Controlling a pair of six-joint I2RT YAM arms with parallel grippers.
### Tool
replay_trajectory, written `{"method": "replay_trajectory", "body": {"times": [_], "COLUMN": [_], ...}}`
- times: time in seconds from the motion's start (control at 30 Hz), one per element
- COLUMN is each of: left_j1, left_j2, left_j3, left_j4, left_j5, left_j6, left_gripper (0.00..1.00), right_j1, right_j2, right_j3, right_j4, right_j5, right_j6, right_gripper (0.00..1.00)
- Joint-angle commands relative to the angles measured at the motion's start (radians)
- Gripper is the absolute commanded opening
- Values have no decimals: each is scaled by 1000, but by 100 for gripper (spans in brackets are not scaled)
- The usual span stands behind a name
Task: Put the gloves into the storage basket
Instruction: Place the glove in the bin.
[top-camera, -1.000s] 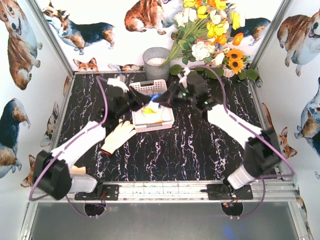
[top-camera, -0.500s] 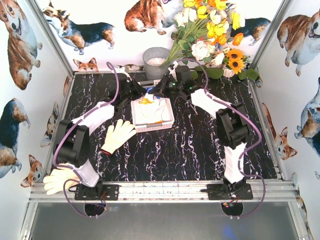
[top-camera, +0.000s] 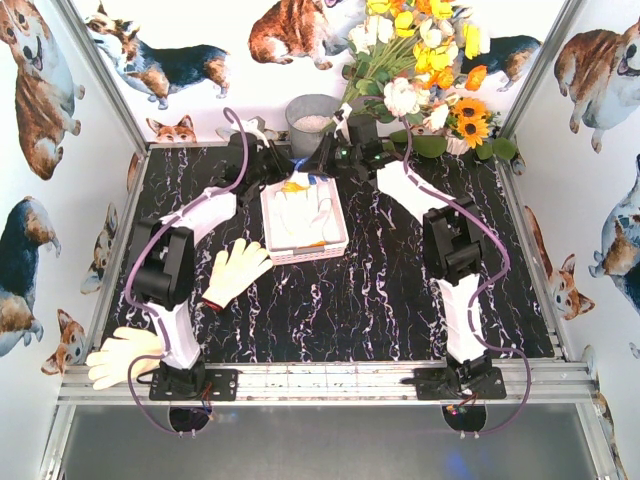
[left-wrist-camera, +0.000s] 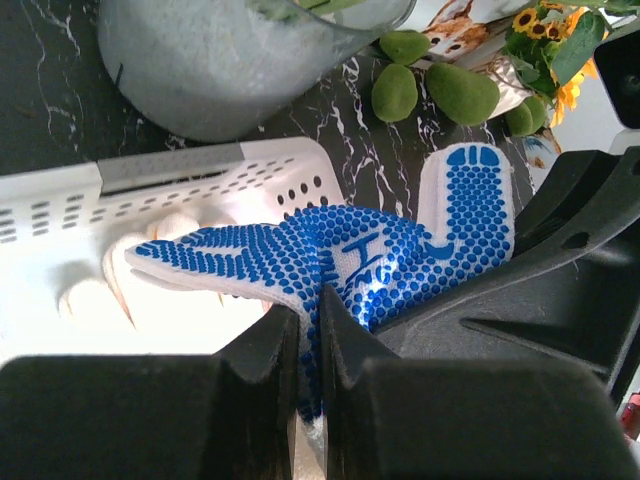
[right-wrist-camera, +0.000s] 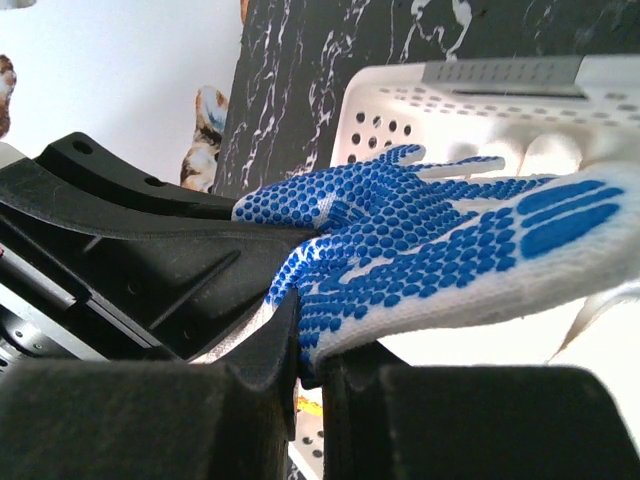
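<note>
Left hand (left-wrist-camera: 309, 335): black fingers are pressed almost together, and a fold of the blue-dotted white knit glove (left-wrist-camera: 345, 250) is pinched in the narrow slot between them; right hand (right-wrist-camera: 311, 345): same state, with the cuff-side edge of the blue-dotted white knit glove (right-wrist-camera: 430, 240) clamped between its fingers; the glove is thus held from both sides and bunched and folded between the two hands, dotted palm to the wrist cameras.

In the top view both hands are seen at the far end of the shallow white rectangular plastic basket (top-camera: 305, 254), with the held glove over that end; contact with the rim cannot be told.

Basket walls are perforated with round holes and the rim is slotted (left-wrist-camera: 200, 185); it is filled with plain white knit gloves (top-camera: 300, 215), rounded fingertips up against the far wall; a yellow-orange patch is visible near the near wall.

A cream knit glove with a dark cuff trim (top-camera: 235, 270) is laid flat on the black white-veined marble-pattern counter (top-camera: 400, 290), just left of the basket; another pale glove (top-camera: 125, 355) is found at the near left corner beside the left arm's base.

A round grey frosted bucket (top-camera: 312, 125) is placed just beyond the basket's far end.
</note>
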Motion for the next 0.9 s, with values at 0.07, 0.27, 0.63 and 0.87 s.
{"method": "replay_trajectory", "body": {"times": [0.07,0.27,0.63,0.87], "left_j1": [13,29,30,29], "left_j2": [66,83,96,80], "left_j3": [66,74,21,-30], "left_j4": [87,81,100,111], "left_j5": [49,47,87,83], "left_j6": [88,123,111,101], "left_gripper": [0,0,0,0], "right_j1": [-2,-2,-2,1], "right_j2": [65,116,125,98], "right_j3": [124,176,139,75], "right_j4": [26,18,9,6], "right_j5": [20,13,4,-4], "right_j6": [-98,-138,-155,-151], "right_gripper": [0,0,0,0]}}
